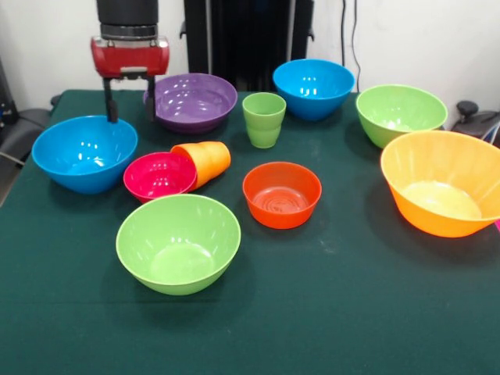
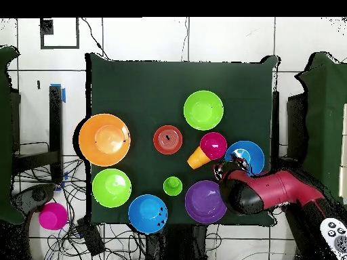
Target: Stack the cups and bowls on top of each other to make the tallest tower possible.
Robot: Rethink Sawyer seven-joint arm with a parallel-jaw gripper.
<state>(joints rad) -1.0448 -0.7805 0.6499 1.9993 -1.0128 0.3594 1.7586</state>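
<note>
Nearest the camera on the green counter (image 1: 328, 312) sits a light green bowl (image 1: 178, 243), upright and empty. Just behind it to the right is the small orange-red bowl (image 1: 282, 194), also empty. To the far right the large orange bowl (image 1: 444, 191) is cut off by the picture's edge; nothing shows inside it.

Behind the near green bowl, the magenta bowl (image 1: 159, 176) tilts a little, and the orange cup (image 1: 205, 162) lies on its side with its mouth against the magenta bowl's rim. To the left stands a blue bowl (image 1: 84, 153), empty.

Farther back, the green cup (image 1: 264, 119) stands upright between the purple bowl (image 1: 191, 101) and a second blue bowl (image 1: 313, 88). A second green bowl (image 1: 401, 114) sits at the right. All are empty.

The end effector (image 1: 130, 100) hangs at the back left, above the gap between the left blue bowl and the purple bowl, its two dark fingers spread apart and holding nothing. One finger partly hides the purple bowl's left rim.

In the overhead view the arm (image 2: 271, 191) covers part of a blue bowl, and a magenta round thing (image 2: 52, 216) lies off the counter on the floor among cables; what it is cannot be told.
</note>
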